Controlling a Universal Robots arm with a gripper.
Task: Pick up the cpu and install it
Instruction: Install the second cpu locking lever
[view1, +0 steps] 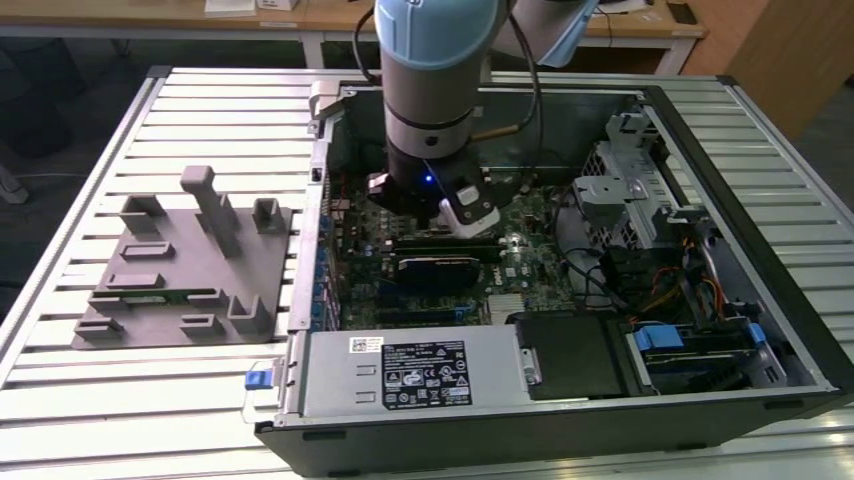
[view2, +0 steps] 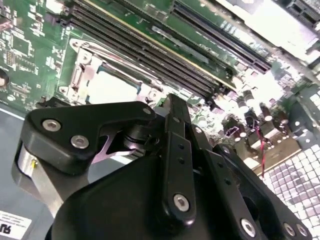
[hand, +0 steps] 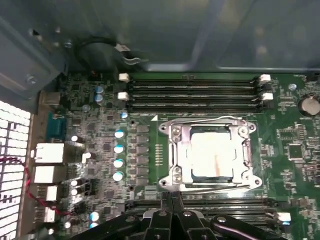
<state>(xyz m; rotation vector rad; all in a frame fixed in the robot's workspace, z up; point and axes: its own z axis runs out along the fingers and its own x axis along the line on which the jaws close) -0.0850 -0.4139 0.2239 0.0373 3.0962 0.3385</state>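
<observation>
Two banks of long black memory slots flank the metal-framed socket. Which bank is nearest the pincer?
The bank of long black memory slots right beside the black pincer in the first wrist view. The other bank lies across the metal-framed socket, toward the grey case wall.

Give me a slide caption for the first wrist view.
Shiny chip seated in the metal-framed socket on the green board, pincer hovering alongside.

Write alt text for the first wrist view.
A shiny square cpu sits inside the metal-framed socket on a green motherboard, with the black gripper just beside the socket. Rows of memory slots run along the socket's far side.
</observation>
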